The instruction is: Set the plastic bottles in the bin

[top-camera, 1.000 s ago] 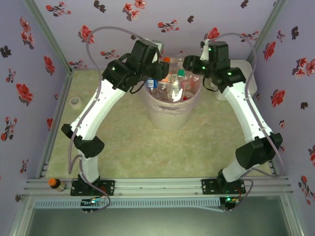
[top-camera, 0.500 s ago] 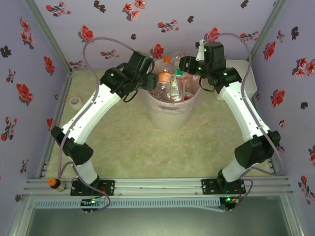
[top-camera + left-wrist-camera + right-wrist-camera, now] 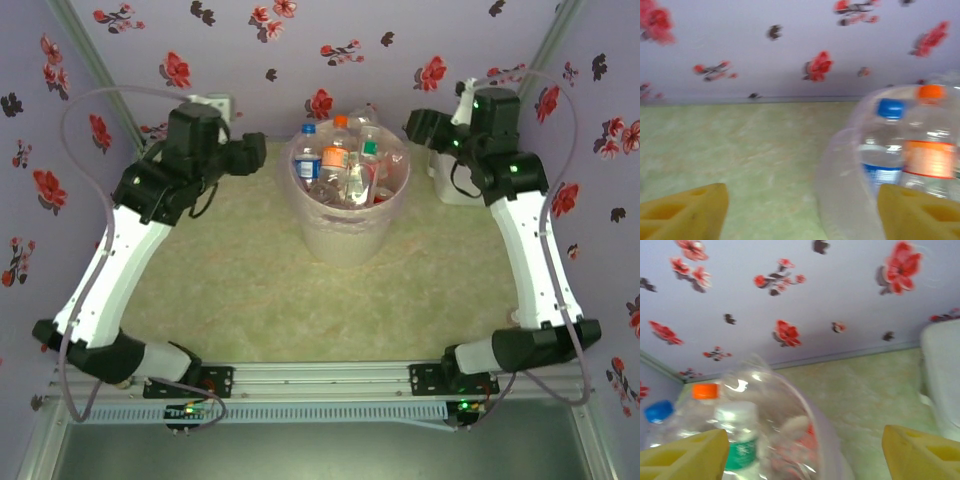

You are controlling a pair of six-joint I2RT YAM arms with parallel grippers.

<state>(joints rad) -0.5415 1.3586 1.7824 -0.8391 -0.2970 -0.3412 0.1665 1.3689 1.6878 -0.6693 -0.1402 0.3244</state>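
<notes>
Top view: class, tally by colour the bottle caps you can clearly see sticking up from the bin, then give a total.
blue cap: 1
orange cap: 1
white cap: 1
Total: 3
Caps deeper in the bin are too jumbled to tell.

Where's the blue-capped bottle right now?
In the top view the blue-capped bottle stands upright inside the bin, at its left rim, just left of the orange-capped bottle.
</notes>
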